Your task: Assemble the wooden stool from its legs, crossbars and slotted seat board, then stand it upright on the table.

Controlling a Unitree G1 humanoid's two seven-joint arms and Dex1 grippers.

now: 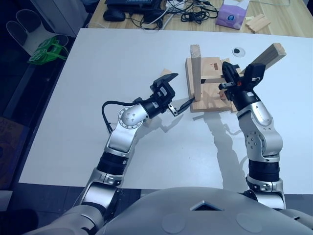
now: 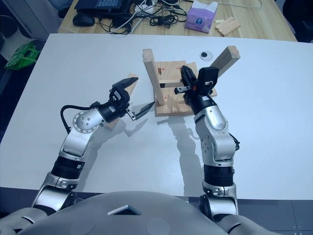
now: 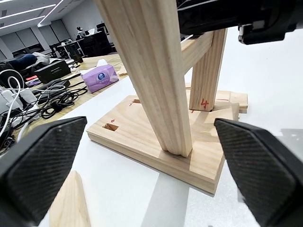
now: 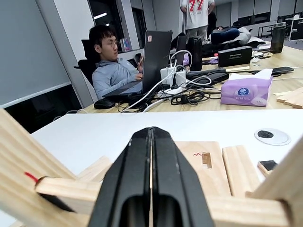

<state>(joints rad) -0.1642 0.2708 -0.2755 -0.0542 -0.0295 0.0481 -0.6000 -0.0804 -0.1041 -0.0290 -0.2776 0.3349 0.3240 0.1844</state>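
Low, left fingers (image 3: 41, 163) spread beside stool (image 1: 196, 73)

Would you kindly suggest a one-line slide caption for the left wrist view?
Open left end effector faces an upright leg seated in the slotted seat board.

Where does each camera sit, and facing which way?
Eye views: on head, looking down over left tool and right tool at the half-built stool.
Left wrist: low over the table, facing a leg framed by the open left tool.
Right wrist: along the shut right tool, over a crossbar.
Both wrists share the seat board.
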